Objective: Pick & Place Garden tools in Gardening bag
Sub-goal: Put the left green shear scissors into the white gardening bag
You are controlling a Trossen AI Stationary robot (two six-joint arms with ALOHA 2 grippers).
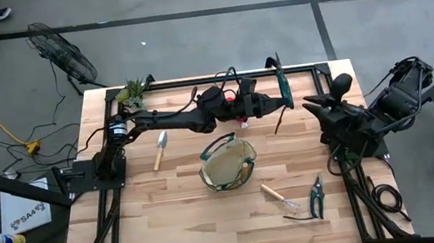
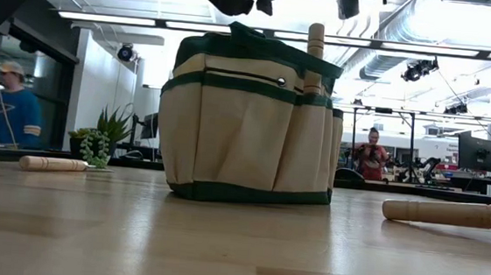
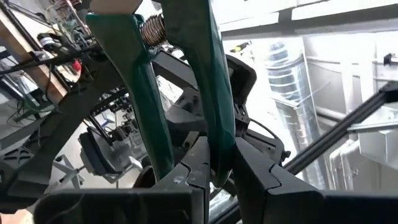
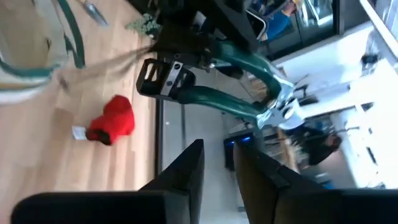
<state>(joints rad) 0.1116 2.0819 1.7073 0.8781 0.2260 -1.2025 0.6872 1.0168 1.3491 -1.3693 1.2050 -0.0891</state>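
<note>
Your left claw [image 1: 267, 102] is clamped on one handle of a green-handled pruner [image 1: 282, 83], carrying it high over the far side of the wooden desk [image 1: 170, 211]; gripping a single handle leaves the other free, so the spring holds the tool splayed. The round tan canvas bag with dark green trim [image 1: 228, 164] stands mid-desk, mouth up, ready to take it from above, and one wooden handle [image 2: 315, 45] already pokes out, probably a trowel's. The silver trowel [image 1: 159, 148], wooden-handled wire rake [image 1: 281, 198], second pruner [image 1: 317, 196] and red glove [image 4: 112, 120] lie spread for separate grabs. Your right claw [image 4: 219, 163] waits folded at the desk's right edge, fingers slightly parted, holding nothing.
</note>
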